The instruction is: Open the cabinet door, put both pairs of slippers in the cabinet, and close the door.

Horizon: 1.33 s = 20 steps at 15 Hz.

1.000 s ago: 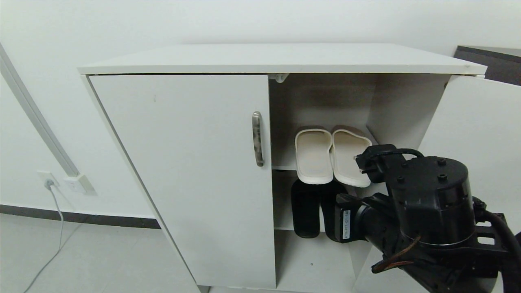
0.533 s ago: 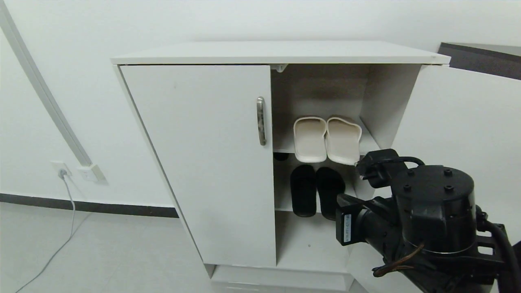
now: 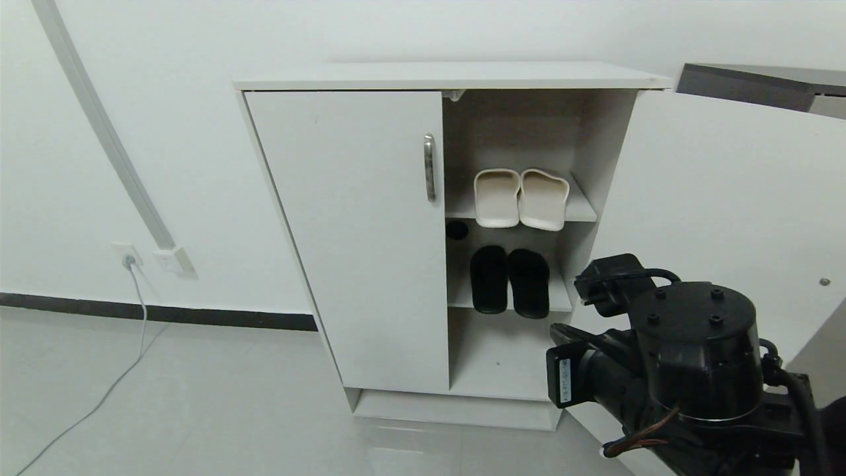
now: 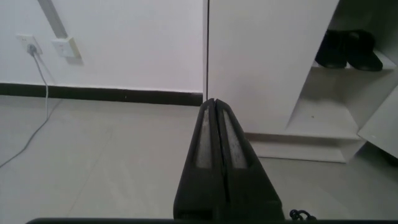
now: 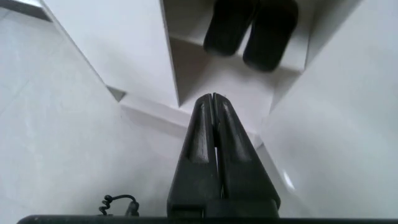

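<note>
While the right door (image 3: pixel 714 198) of the cabinet (image 3: pixel 449 71) is standing wide open and the left door (image 3: pixel 357 225) is sitting shut, the white slippers (image 3: pixel 538 201) are lying side by side on the upper shelf (image 3: pixel 583 211). The black slippers (image 3: pixel 490 279) are lying side by side on the shelf below. The left hand (image 4: pixel 213 102) is hanging over the floor (image 4: pixel 93 162) in front of the shut door, its fingers pressed together with nothing between them. The right hand (image 5: pixel 213 96) is pointing at the bottom compartment under the black slippers, likewise pressed together and gripping nothing. A cable (image 3: pixel 125 330) is trailing from a wall socket (image 3: pixel 125 254) down onto the floor.
</note>
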Available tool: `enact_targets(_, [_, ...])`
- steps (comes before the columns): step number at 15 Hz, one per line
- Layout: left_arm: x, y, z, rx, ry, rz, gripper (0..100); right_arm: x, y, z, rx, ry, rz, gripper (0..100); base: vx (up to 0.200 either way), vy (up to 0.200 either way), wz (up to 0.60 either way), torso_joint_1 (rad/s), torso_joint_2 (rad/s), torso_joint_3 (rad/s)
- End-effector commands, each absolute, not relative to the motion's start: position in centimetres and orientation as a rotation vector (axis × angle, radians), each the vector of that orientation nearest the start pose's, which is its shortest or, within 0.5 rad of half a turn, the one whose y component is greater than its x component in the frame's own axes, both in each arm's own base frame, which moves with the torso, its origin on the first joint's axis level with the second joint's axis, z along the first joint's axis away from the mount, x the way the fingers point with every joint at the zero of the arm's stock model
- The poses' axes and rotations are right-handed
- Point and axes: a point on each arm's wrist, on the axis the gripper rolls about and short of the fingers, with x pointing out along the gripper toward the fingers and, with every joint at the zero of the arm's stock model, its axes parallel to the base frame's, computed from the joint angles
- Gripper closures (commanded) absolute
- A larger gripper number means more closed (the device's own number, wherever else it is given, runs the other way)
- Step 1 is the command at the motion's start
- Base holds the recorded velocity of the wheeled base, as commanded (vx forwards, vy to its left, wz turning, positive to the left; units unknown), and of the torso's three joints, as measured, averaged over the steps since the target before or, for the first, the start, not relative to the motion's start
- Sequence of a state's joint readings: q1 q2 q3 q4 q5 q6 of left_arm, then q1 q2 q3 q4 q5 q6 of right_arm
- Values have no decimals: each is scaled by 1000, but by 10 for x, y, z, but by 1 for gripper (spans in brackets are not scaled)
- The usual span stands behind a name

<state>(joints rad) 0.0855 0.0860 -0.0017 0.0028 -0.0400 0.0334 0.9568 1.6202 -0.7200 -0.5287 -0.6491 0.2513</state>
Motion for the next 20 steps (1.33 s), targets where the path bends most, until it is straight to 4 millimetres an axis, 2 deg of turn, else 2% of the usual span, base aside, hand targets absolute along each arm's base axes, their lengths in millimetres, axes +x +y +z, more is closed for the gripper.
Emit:
enact_targets(1, [-16,-2,77,27,90,45,100,169,217,172,-26,299,268,100,-200,0,0,7,2,2])
enact_targets(20, [-16,-2,77,27,90,45,100,169,217,170,-32,310,284,100,0,0,0,0,-9,-11])
